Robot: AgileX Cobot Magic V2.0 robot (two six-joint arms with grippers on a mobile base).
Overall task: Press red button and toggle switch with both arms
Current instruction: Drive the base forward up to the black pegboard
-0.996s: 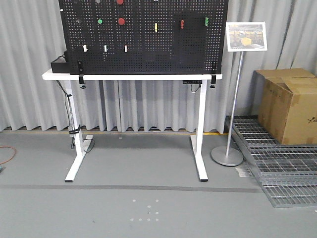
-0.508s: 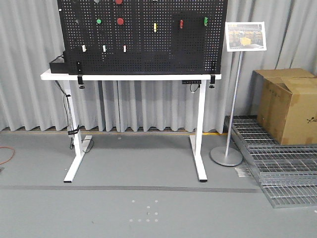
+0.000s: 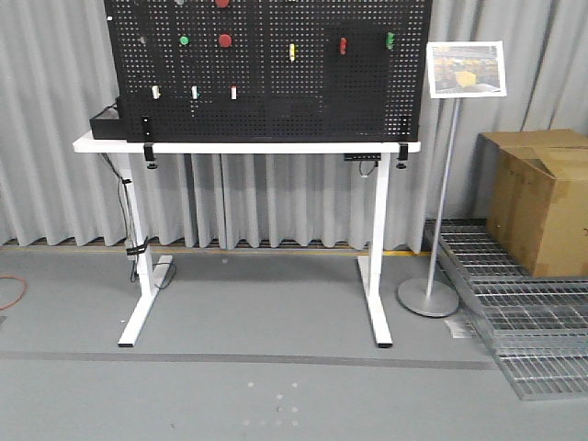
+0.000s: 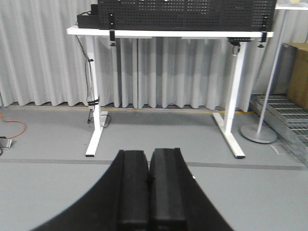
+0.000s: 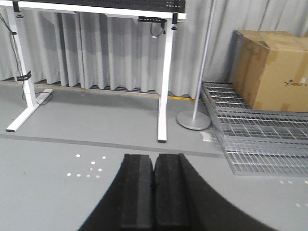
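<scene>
We see a black pegboard point(image 3: 276, 101) standing upright on the white bench point(image 3: 248, 146), well apart from both arms. The red button point(image 3: 225, 40) sits in the board's upper left part, level with a smaller green button point(image 3: 185, 40) to its left. A second red disc point(image 3: 221, 3) is cut off by the top edge above it. From this far we cannot make out the toggle switch among the small pieces on the board. The left claw point(image 4: 148, 166) has its black fingers pressed together with nothing between them, low over the grey floor point(image 4: 48, 192) and facing the bench. The right claw point(image 5: 154, 166) is likewise closed on nothing, with a cardboard box point(image 5: 272, 70) to its right.
</scene>
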